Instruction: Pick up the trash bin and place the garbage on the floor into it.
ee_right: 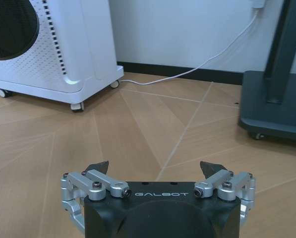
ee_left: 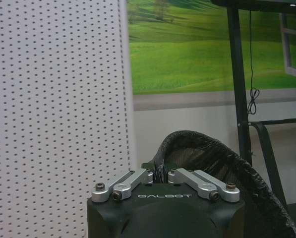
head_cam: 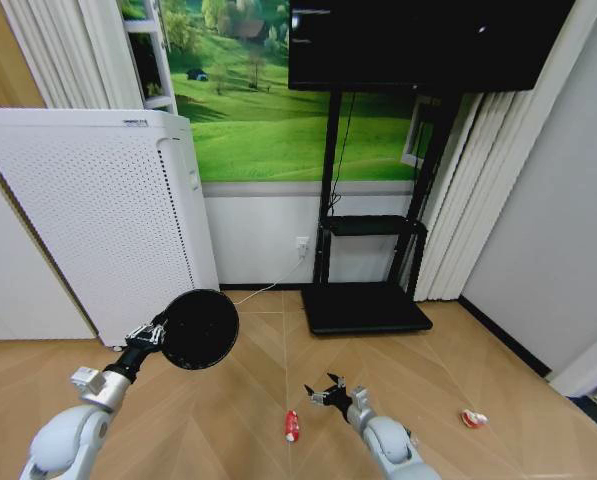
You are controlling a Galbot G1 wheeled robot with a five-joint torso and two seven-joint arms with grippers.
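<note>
Gripping trash bin, left gripper

Had grey rounded arms, black wrist blocks marked GALBOT, silver screwed linkages, and black-tipped claws: left claw, right claw.

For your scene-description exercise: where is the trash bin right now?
In the head view the trash bin is off the floor on the robot's left, held by the left tool, in front of the white perforated appliance.
</note>
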